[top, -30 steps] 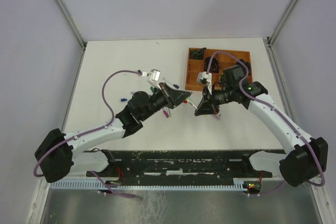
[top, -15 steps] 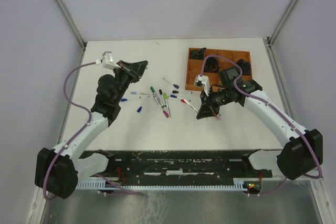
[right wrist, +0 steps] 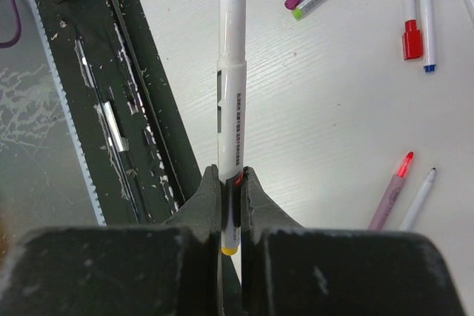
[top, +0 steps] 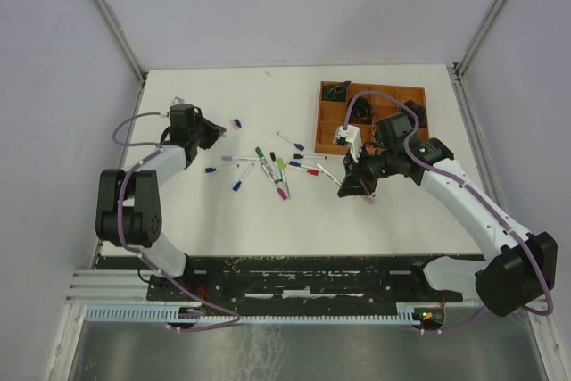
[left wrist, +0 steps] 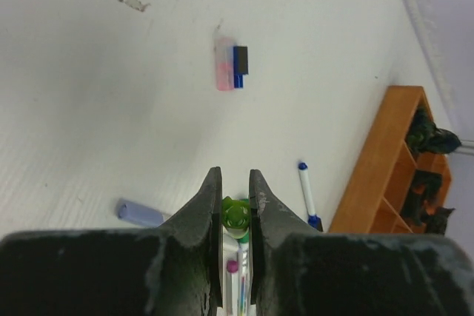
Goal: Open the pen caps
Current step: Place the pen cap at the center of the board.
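Green plastic fills the narrow slit between the left gripper's (left wrist: 235, 177) fingers. It is a small pen cap (left wrist: 236, 216), pinched at the tips, with only its rounded top showing and the rest lost behind the black fingers. From above it shows only as a tiny speck at the fingertips. That gripper hangs over the far left of the white table (top: 223, 86). Beyond it lie two loose caps (left wrist: 230, 69), one pink and one blue, side by side and touching; the top view reduces them to a single purplish speck. The right gripper (right wrist: 231, 174), right of the middle and just near of the tray, is clamped tight on the yellow-ended tail of an uncapped pen (right wrist: 231, 72). Its greenish tip is cut off by the top edge of the wrist view, and from above much of this pen sticks out of the fingers. Other pens (top: 265, 167) lie scattered flat across the middle of the table, some crossing, their caps too small to count. At the far right stands the brown tray (top: 332, 122), partly covered by the right arm (top: 464, 194). Several of its compartments hold dark lumps (top: 336, 90) that cannot be identified.
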Controlling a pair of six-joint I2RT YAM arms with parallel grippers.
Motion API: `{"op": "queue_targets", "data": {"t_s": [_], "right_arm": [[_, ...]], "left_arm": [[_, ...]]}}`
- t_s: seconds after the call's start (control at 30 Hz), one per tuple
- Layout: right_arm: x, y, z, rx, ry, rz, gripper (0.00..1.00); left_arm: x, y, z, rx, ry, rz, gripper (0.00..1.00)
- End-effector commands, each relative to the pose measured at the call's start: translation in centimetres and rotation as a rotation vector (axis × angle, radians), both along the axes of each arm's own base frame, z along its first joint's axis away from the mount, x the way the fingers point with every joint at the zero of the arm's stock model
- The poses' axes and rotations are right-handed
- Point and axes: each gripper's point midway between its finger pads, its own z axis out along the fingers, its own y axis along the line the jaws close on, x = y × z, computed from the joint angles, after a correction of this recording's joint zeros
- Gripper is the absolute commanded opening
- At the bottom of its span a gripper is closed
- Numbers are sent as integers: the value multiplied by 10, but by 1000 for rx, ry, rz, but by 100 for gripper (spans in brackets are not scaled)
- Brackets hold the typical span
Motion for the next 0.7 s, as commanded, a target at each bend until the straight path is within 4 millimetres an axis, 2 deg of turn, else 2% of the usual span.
{"op": "queue_targets", "data": {"t_s": [0.0,0.2,0.37,0.67], "right_arm": [[10,3,12,18,-60,0,2],[10,3,11,15,-59,0,2],[10,3,9,12,-51,0,2],[10,3,9,13,-50,2,1]], "left_arm": [[22,19,-19,130,96,11,3],[47,17,-47,121,168,1,3],[59,11,-56,99,187,-17,4],[78,6,-69,87,221,-40,13]]}}
